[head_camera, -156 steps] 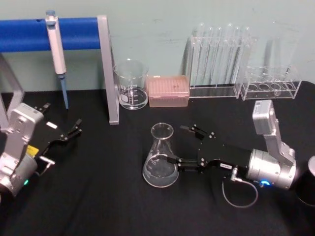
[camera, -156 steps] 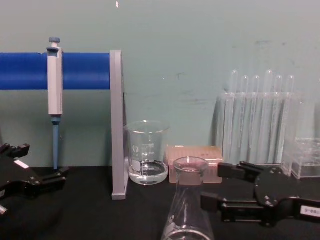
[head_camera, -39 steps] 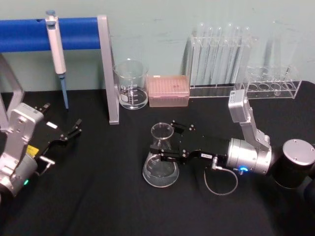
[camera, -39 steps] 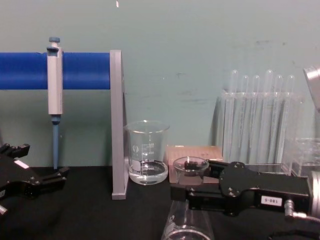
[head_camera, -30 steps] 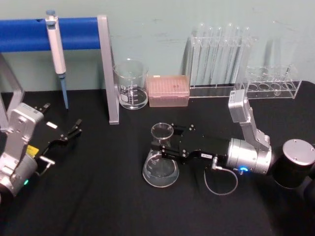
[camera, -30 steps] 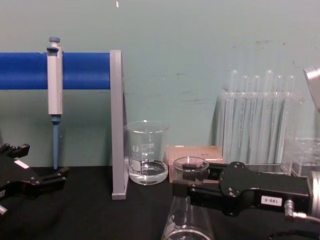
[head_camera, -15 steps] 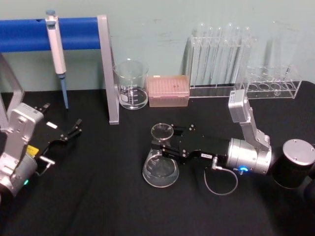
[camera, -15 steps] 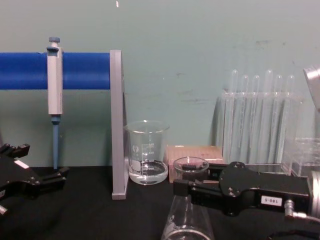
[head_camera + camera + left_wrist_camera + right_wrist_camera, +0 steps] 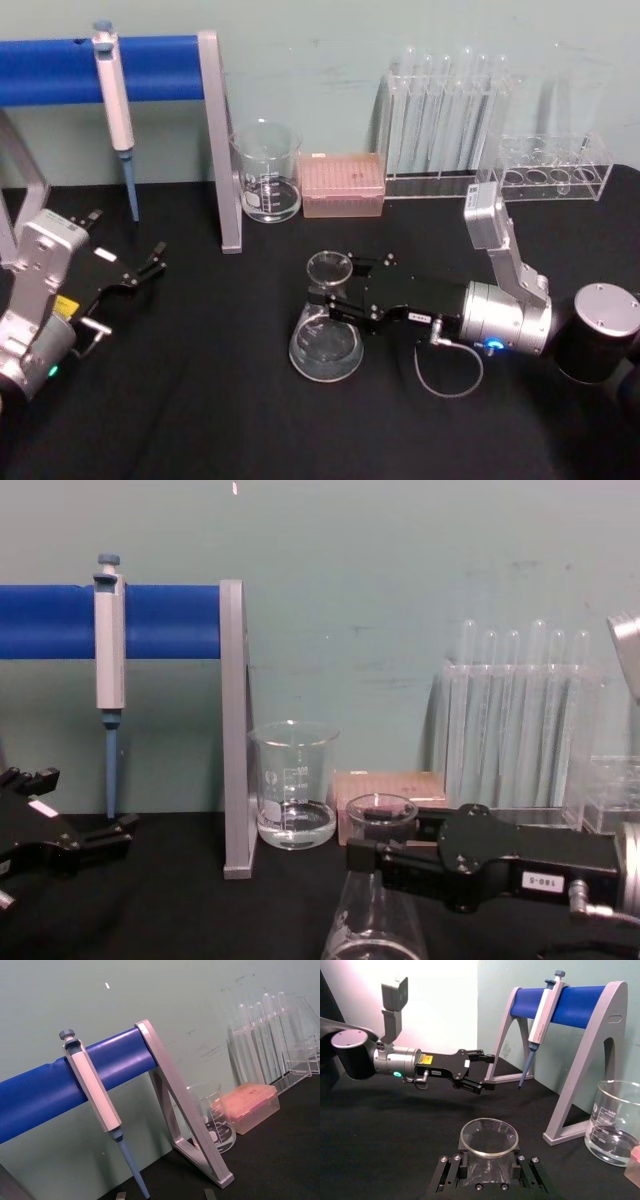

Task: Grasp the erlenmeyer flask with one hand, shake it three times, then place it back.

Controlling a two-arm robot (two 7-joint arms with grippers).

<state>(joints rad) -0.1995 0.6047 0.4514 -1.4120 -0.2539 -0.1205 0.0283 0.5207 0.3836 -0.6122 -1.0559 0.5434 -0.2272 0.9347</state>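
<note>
Right tool [image 9: 327, 296] has clamped erlenmeyer flask [image 9: 325, 351] neck; poss. liq. inside.

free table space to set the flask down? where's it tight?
Free: black table between left gripper and erlenmeyer flask, plus the front strip near the robot. Crowded: back edge, with pipette stand, beaker, tip box, tube racks. The right gripper clamps the flask neck.
</note>
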